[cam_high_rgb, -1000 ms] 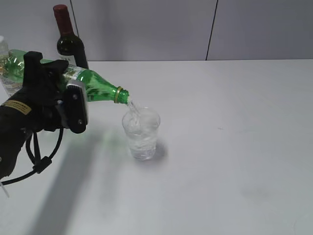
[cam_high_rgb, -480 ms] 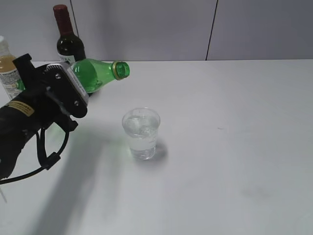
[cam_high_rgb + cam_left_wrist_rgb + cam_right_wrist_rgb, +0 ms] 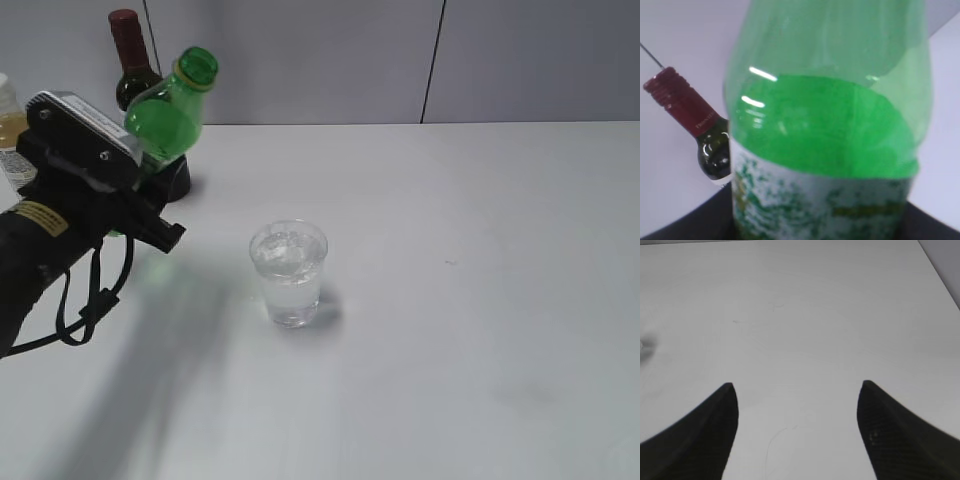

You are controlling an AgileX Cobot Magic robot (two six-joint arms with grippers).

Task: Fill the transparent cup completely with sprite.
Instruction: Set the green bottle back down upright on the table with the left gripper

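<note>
The transparent cup (image 3: 288,270) stands upright in the middle of the white table (image 3: 470,300) and holds clear fizzy sprite. My left gripper (image 3: 135,178) is shut on the green sprite bottle (image 3: 170,115), which is raised to the left of the cup, its neck pointing up and slightly right. No liquid runs from it. In the left wrist view the bottle (image 3: 825,125) fills the frame, with its pale label between the jaws of that left gripper (image 3: 820,220). My right gripper (image 3: 797,390) hangs open over bare table and holds nothing.
A dark wine bottle (image 3: 135,70) with a red cap stands at the back left, just behind the green bottle; the left wrist view shows this wine bottle (image 3: 695,120) too. A yellowish juice bottle (image 3: 8,130) sits at the far left edge. A grey wall backs the table.
The green bottle has swung from lying tilted over the cup, pouring, back up to nearly upright and away to the left. The stream has stopped. The cup has not moved.
</note>
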